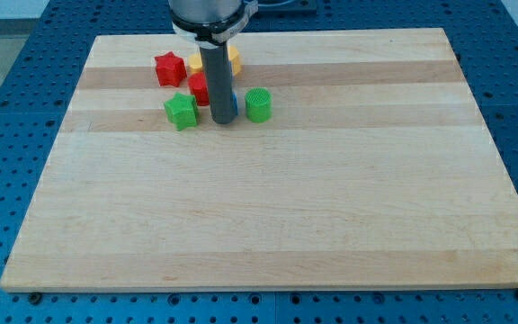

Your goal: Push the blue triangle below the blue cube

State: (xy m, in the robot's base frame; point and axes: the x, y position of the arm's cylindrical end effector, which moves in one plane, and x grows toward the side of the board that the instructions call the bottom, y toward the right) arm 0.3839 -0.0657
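My tip holds nothing; it is a bare dark rod planted on the wooden board, between a green star block on the view's left and a green cylinder on the right. A sliver of blue shows just beside the rod; I cannot tell its shape. A red star, a red block and a yellow block crowd the top edge. Pale planks run wide toward the view's bottom.
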